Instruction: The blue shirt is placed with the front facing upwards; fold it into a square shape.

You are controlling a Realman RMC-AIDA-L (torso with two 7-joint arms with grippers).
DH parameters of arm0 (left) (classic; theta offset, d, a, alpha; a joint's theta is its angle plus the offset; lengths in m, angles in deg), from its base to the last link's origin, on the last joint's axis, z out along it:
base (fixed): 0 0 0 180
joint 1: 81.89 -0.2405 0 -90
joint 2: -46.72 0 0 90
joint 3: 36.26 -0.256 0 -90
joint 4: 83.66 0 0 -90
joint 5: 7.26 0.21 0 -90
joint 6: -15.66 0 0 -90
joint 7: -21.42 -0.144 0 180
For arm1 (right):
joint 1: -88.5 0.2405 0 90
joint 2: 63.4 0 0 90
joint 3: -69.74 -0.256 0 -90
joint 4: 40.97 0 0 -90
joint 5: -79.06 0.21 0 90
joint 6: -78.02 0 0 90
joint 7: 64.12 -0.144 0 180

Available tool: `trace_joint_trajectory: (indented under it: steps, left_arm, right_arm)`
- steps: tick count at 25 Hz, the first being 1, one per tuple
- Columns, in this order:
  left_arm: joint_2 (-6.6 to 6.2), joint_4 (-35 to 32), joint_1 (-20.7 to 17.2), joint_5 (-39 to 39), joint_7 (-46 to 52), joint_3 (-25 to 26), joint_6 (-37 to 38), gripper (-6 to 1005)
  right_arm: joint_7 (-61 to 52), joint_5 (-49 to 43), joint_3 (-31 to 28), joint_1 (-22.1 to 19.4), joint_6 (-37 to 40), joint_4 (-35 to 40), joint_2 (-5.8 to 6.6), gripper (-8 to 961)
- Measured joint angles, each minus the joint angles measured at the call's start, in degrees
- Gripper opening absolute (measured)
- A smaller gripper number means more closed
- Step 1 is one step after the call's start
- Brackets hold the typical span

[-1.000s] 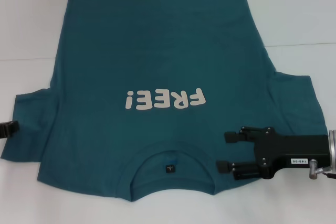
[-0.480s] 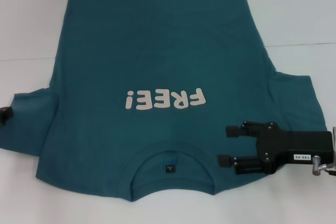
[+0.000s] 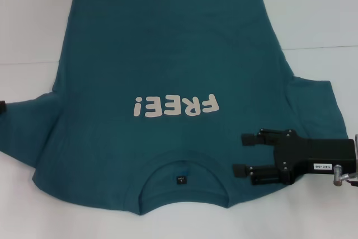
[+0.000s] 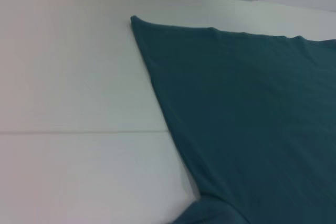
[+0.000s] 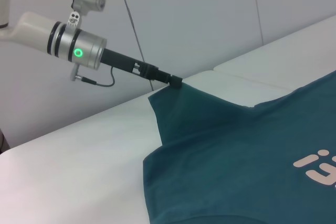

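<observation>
Lying front-up on the white table (image 3: 33, 15), the blue shirt (image 3: 168, 54) has its collar (image 3: 182, 174) nearest the robot and its hem at the far side.

Left hand (image 5: 176, 82): at the tip of the left sleeve (image 3: 28, 127), clenched on the cloth; the right wrist view shows the sleeve lifted into a peak off the table. Head view catches only a sliver of this hand at the frame edge.

Right hand (image 3: 246, 154): low over the right shoulder area, beside the collar, fingers spread, nothing held.

Risks, as judged:
- Pinch on the sleeve tip looks slight; a quick pull could slip it free.
- Dragging the sleeve with the body unpinned could skew the whole shirt and spoil a square fold.
- Right hand closing might gather both layers.

Writing: white "FREE!" (image 3: 176, 105) on the chest, upside down in the head view. Collar tag (image 3: 180, 181) and the white sticker on the right hand unreadable.
</observation>
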Motion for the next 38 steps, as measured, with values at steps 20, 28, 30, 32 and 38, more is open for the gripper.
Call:
trace_joint_trajectory:
  steps: [20, 28, 30, 32, 38]
  left_arm:
    - [-0.15, 5.8, 3.3, 3.1, 1.1, -1.0, 6.3, 34]
    - [-0.74, 7.0, 4.4, 3.1, 1.9, -2.1, 7.8, 33]
    - [-0.75, 7.0, 4.5, 3.1, 2.3, -2.9, 7.8, 33]
    - [-0.59, 7.0, 4.5, 3.1, 3.2, -3.9, 7.8, 33]
    - [1.90, 7.1, 4.7, 3.1, 5.4, -7.8, 7.4, 32]
  right_arm:
    - [-0.1, 0.0, 0.1, 0.0, 0.0, 0.0, -0.08, 913]
    - [-0.1, 0.0, 0.0, -0.1, 0.8, 0.0, -0.01, 913]
    - [-0.1, 0.0, 0.0, -0.2, 0.8, 0.0, -0.01, 913]
    - [-0.1, 0.0, 0.1, -0.2, 0.8, -0.1, 0.00, 913]
    - [-0.1, 0.0, 0.1, -0.6, 0.8, -0.2, -0.03, 913]
